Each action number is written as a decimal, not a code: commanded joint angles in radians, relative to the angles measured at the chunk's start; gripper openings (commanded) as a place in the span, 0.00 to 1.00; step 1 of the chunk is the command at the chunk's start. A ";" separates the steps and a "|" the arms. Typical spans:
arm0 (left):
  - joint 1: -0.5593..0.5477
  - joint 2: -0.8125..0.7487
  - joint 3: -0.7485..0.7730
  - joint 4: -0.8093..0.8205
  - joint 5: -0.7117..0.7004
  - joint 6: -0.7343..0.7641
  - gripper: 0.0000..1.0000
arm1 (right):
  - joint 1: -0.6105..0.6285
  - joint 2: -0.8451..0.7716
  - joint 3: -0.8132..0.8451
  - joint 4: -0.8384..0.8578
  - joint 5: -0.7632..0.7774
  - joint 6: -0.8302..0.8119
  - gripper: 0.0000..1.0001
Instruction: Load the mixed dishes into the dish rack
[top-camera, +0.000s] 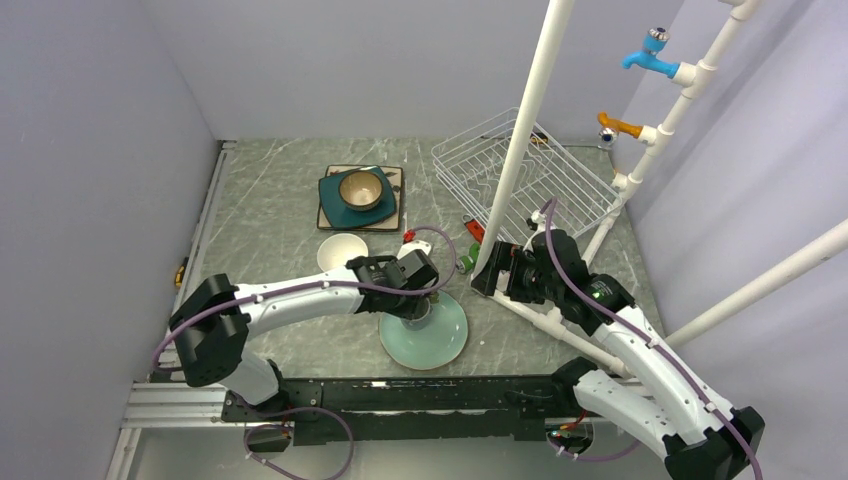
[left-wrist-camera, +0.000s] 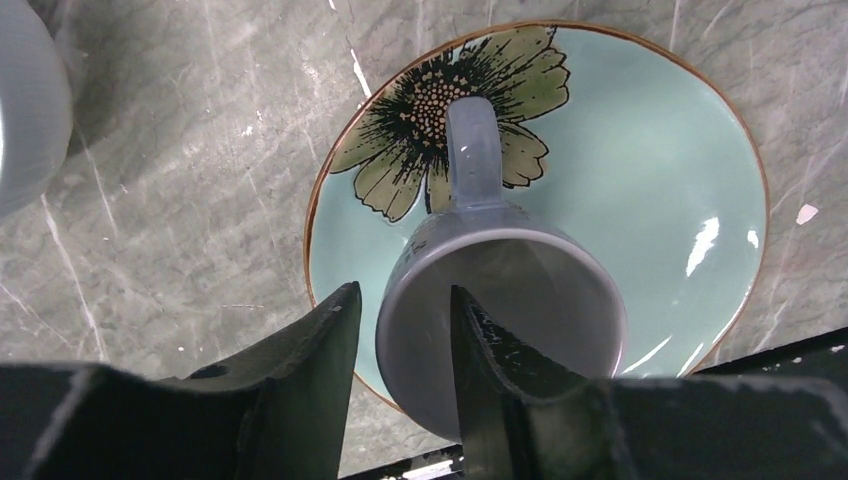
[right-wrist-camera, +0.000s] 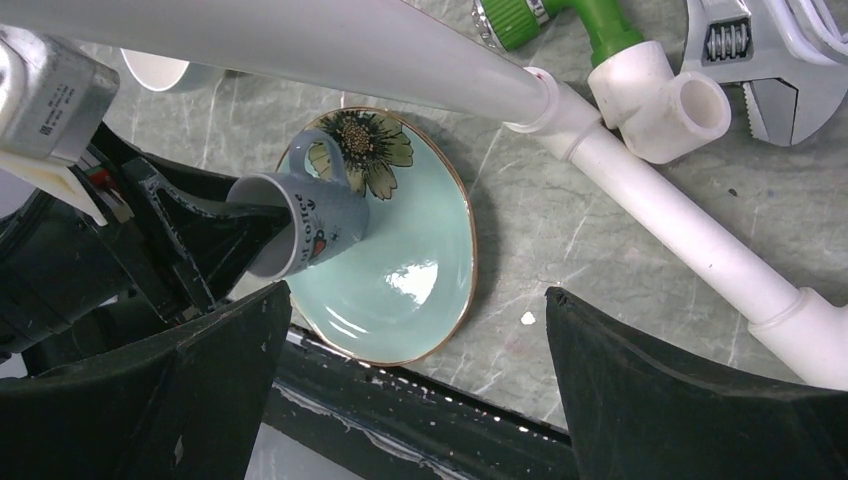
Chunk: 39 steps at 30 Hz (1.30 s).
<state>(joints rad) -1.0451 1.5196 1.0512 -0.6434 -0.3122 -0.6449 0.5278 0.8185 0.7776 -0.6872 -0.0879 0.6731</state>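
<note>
A small grey mug (left-wrist-camera: 500, 290) rests tilted on the mint-green round plate (left-wrist-camera: 640, 180), its handle pointing away over the painted flower. My left gripper (left-wrist-camera: 404, 292) straddles the mug's near rim, one finger inside and one outside, with a narrow gap still showing on the outer side. From above, the plate (top-camera: 430, 340) lies near the table's front edge under that gripper (top-camera: 415, 305). My right gripper (right-wrist-camera: 415, 292) hangs wide open beside the plate (right-wrist-camera: 410, 270), holding nothing. The white bowl (top-camera: 342, 250), and the brown bowl (top-camera: 361, 188) on the teal square plate (top-camera: 340, 208), lie further back. The dish rack (top-camera: 520, 175) stands back right.
A white pipe frame (top-camera: 530, 120) rises in front of the rack, and its base pipe (right-wrist-camera: 690, 230) runs past my right gripper. A green fitting (right-wrist-camera: 560, 20) and a wrench (right-wrist-camera: 760, 60) lie beside it. Small red and green items (top-camera: 472, 235) sit near the rack.
</note>
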 joint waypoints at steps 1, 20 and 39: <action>-0.017 0.013 0.030 -0.005 -0.015 -0.004 0.39 | -0.003 -0.003 -0.011 0.036 -0.007 -0.012 1.00; 0.016 -0.429 -0.158 0.294 0.124 0.019 0.00 | -0.001 -0.022 -0.041 0.111 -0.158 -0.036 1.00; 0.281 -0.964 -0.699 1.373 0.612 -0.389 0.00 | 0.218 -0.168 -0.226 1.080 -0.543 0.184 0.96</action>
<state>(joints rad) -0.7727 0.5762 0.4088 0.3389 0.2474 -0.8837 0.6823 0.6212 0.5426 0.1432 -0.6853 0.8028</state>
